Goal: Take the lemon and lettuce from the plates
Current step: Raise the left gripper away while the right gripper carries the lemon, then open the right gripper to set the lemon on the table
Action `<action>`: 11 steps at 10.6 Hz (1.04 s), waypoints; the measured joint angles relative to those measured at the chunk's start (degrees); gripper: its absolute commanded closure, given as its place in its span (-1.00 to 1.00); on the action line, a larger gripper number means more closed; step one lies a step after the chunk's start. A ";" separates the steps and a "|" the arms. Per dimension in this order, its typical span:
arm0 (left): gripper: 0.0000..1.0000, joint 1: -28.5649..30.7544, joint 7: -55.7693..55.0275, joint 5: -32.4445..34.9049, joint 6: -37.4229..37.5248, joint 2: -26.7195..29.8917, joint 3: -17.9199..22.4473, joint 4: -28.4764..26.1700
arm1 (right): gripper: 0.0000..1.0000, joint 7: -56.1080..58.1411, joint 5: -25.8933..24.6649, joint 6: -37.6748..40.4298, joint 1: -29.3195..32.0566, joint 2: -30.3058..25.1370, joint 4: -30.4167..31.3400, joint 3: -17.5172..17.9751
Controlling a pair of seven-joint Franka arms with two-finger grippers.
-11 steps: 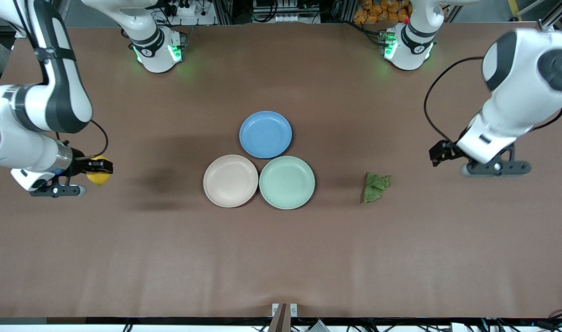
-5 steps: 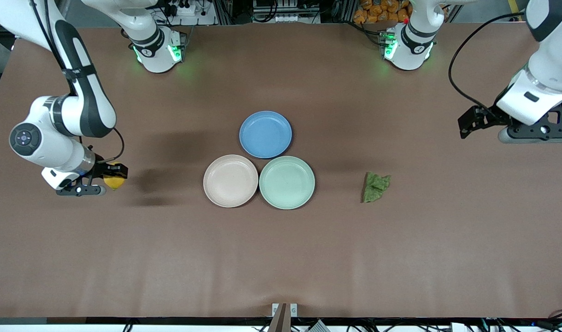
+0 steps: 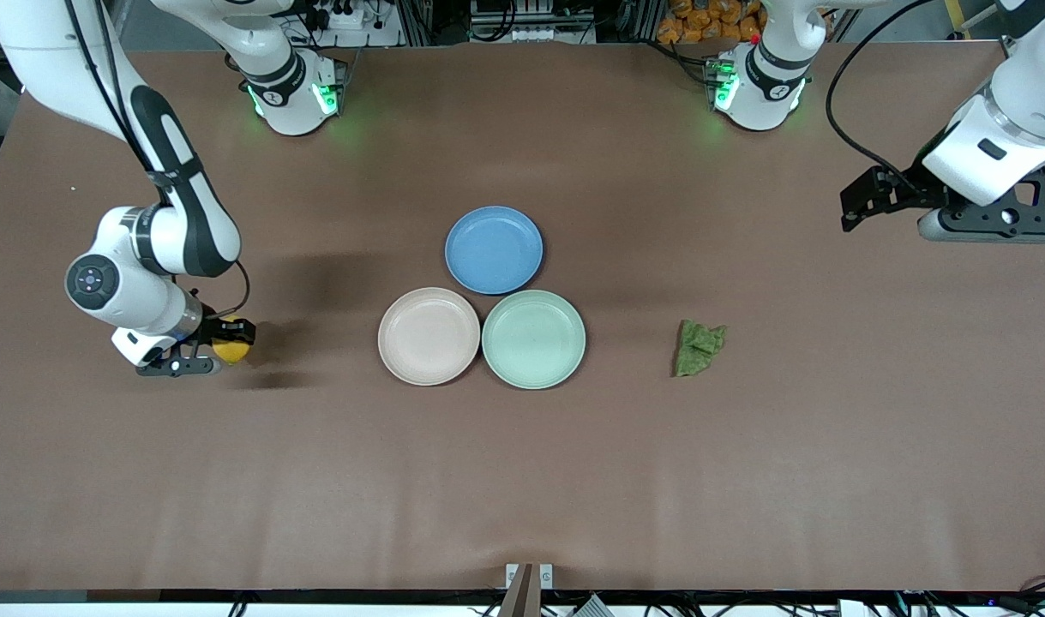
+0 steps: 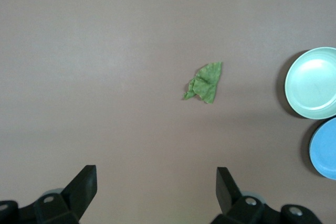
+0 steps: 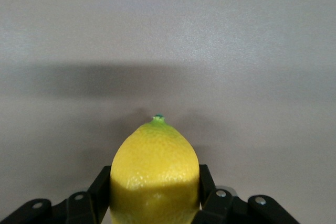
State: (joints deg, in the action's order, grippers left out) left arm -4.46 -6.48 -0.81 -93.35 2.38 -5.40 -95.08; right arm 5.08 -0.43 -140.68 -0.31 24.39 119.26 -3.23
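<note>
My right gripper (image 3: 231,341) is shut on the yellow lemon (image 3: 231,350), low over the bare table toward the right arm's end, beside the plates; in the right wrist view the lemon (image 5: 155,174) fills the space between the fingers (image 5: 100,187). The dark green lettuce (image 3: 698,347) lies on the table beside the mint green plate (image 3: 533,339), toward the left arm's end; it also shows in the left wrist view (image 4: 205,82). The beige-pink plate (image 3: 429,335) is empty, as is the mint one (image 4: 312,82). My left gripper (image 3: 865,204) is open and empty, up over the table's left-arm end.
A blue plate (image 3: 494,249) sits empty, touching the two other plates, farther from the front camera; its edge shows in the left wrist view (image 4: 323,148). The arm bases (image 3: 292,94) stand at the table's top edge.
My right gripper has carried the lemon lower and toward the plates. My left gripper has risen and drawn away from the lettuce toward the left-arm end.
</note>
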 measured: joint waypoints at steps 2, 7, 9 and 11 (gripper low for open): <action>-1.00 0.01 0.00 -0.01 1.19 0.02 -0.14 1.31 | -1.00 0.04 0.00 -1.84 0.48 1.91 -0.02 -0.01; -1.00 0.14 0.00 -0.01 2.68 0.01 -0.13 2.14 | -1.00 0.50 0.00 -0.23 1.34 2.83 -1.71 0.00; -1.00 0.15 0.00 -0.01 2.84 -0.01 -0.12 2.14 | -1.00 0.50 0.02 12.33 1.34 2.66 -8.68 0.00; -1.00 0.23 0.00 -0.01 2.90 -0.03 -0.11 2.14 | -1.00 0.50 0.07 23.43 1.34 2.26 -17.00 0.00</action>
State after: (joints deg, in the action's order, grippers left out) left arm -4.23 -6.48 -0.82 -90.45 2.35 -5.52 -92.94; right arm 5.58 -0.36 -117.25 1.03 26.65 102.26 -3.23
